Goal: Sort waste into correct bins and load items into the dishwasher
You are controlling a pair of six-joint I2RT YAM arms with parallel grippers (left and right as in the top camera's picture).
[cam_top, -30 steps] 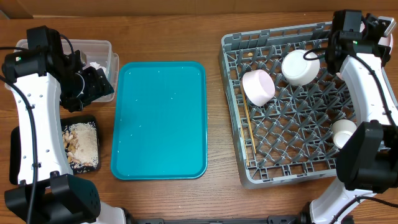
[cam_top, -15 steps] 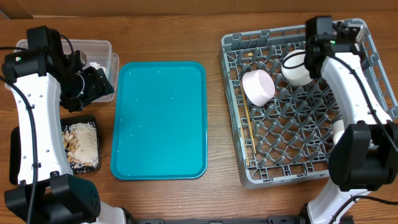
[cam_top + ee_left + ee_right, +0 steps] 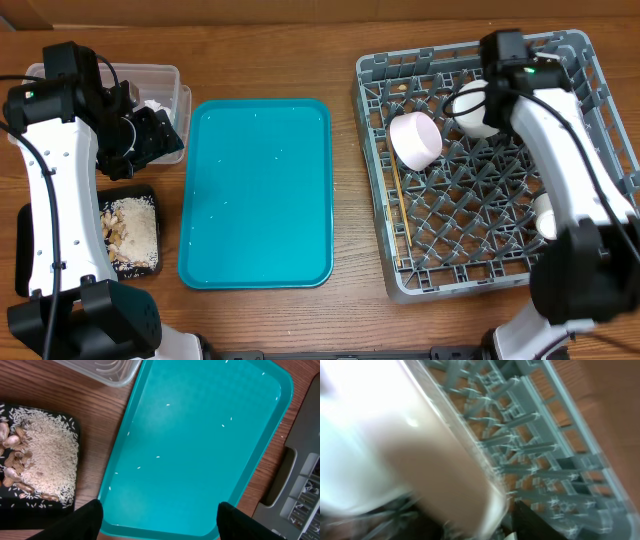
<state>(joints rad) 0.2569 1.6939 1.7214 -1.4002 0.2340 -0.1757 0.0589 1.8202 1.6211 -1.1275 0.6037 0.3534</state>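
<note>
The grey dish rack (image 3: 470, 235) holds a tilted pinkish-white bowl (image 3: 415, 140), a white bowl (image 3: 476, 110), a small bowl (image 3: 543, 214) half hidden by my right arm, and chopsticks (image 3: 400, 205) along its left side. My right gripper (image 3: 492, 92) is just right of the white bowl (image 3: 395, 445). In the blurred right wrist view its dark right finger (image 3: 540, 520) stands off a pink plate's rim, jaws open. My left gripper (image 3: 160, 525) is open and holds nothing, by the teal tray's (image 3: 200, 435) left edge.
The black tray (image 3: 148, 268) holds white rice (image 3: 47, 460) and peanut shells (image 3: 12, 460). The clear tub (image 3: 150, 80) at the back left has something white inside. A few rice crumbs dot the teal tray (image 3: 258, 190).
My right arm swung left from the rack's far right corner to just right of the white bowl, and its jaws have parted. The left arm has not moved.
</note>
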